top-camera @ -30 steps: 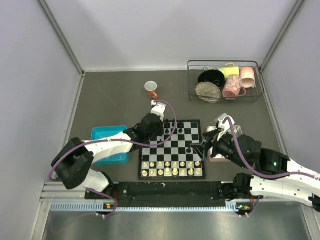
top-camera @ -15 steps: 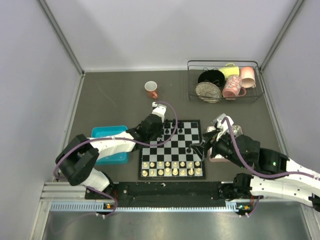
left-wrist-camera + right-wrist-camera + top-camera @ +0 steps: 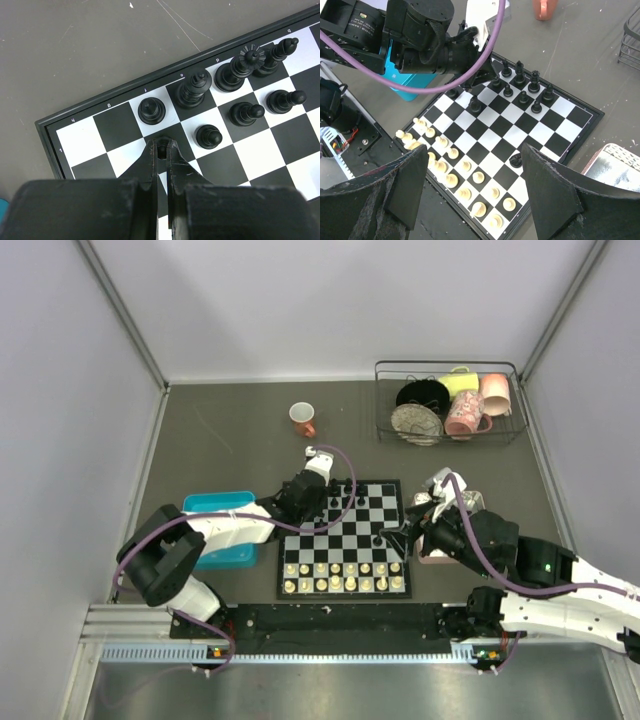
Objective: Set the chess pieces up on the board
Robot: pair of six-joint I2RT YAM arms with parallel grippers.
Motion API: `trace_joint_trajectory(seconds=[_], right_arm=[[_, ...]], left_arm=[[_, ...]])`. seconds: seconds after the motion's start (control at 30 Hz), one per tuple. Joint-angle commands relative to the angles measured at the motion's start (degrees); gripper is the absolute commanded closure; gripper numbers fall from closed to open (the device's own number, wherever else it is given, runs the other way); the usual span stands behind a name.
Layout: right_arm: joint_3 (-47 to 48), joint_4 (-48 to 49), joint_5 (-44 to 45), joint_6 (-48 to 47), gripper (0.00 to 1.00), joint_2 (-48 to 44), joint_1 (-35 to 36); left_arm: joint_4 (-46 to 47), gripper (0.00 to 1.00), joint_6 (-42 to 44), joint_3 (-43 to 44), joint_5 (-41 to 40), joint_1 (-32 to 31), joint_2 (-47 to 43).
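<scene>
Watching both feeds, I see my left gripper (image 3: pixel 161 146) pinched narrow on a pawn (image 3: pixel 161 153) at lower centre of its view, on the board (image 3: pixel 352 526) beside other black pieces (image 3: pixel 235 75), while my right gripper (image 3: pixel 474 150) gapes wide, empty.

Board (image 3: pixel 345 530) centre mostly open; black pieces (image 3: pixel 231 77) crowd far edge; left arm (image 3: pixel 240 527) overhangs far-left corner.

Light comes soft and even from overhead; the grey bench (image 3: pixel 230 430) shows only faint shadows under my arms. Small glints sit on the glossy chess pieces (image 3: pixel 235 75). Close to each wrist lens my left pincer (image 3: pixel 161 149) and right pincer (image 3: pixel 474 160) blur dark, while the board (image 3: pixel 125 120) is sharp
</scene>
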Motion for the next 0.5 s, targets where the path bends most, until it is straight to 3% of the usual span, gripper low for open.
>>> trace_joint_trajectory(seconds=[0.0,0.47], right_arm=[[0.1,0.7,1.1,0.2,0.26,0.1,0.7],[-0.2,0.6,1.3,0.5,0.25,0.1,0.7]], left_arm=[[1.5,1.00,-0.7,0.3,-0.4,-0.2,0.4],[1.8,1.00,-0.9,0.0,2.2,-0.3,0.0]])
